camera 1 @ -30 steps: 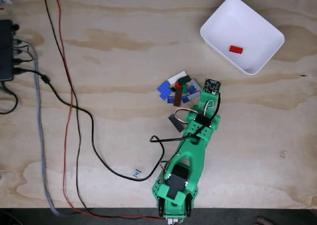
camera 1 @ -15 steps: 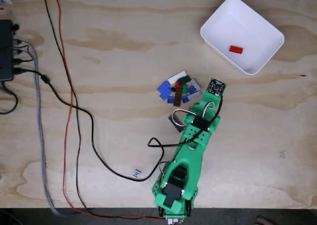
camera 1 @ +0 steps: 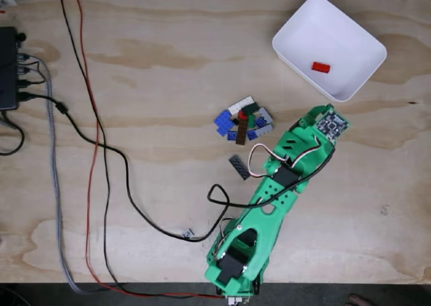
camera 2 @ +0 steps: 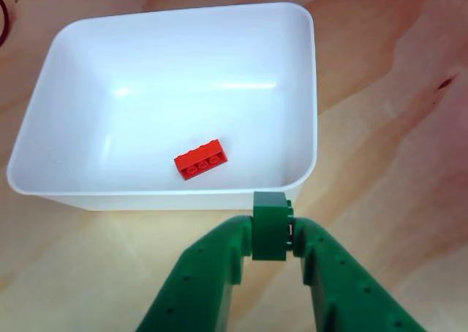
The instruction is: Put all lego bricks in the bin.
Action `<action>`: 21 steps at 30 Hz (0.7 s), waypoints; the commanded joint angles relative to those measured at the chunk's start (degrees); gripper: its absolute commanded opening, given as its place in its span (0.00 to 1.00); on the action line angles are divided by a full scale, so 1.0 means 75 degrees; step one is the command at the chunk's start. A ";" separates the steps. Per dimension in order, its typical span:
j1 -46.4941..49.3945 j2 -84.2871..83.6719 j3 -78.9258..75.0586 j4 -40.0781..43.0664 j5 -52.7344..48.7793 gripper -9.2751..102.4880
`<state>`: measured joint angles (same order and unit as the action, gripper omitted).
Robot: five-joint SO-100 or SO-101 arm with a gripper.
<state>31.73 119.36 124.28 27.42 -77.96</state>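
Swinging away from the pile of lego bricks [camera 1: 244, 123], the arm has carried its gripper [camera 2: 271, 238] over toward the bin [camera 1: 291, 31], where a second ago it hung right beside the heap. Its two green fingers are clamped on a small green brick [camera 2: 270, 222], held just short of the bin's near wall, not yet over the hollow. One red brick [camera 2: 199, 160] already lies inside. If the gripper lets go here, I reckon the piece falls on the surface outside the bin, or clips the rim and bounces off. A dark plate [camera 1: 239, 166] lies apart from the pile, farther from the bin.
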 commanded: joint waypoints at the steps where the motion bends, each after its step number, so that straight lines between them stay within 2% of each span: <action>1: 0.0035 -0.0539 0.0012 -0.1078 -0.0422 0.08; 6: -0.0164 -0.1102 -0.0539 -0.1594 -0.0656 0.08; 19: -0.0270 -0.3773 -0.4195 -0.1371 -0.0574 0.08; 21: -0.0223 -0.4031 -0.4359 -0.1371 -0.0633 0.20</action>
<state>29.62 90.44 99.93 17.58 -82.27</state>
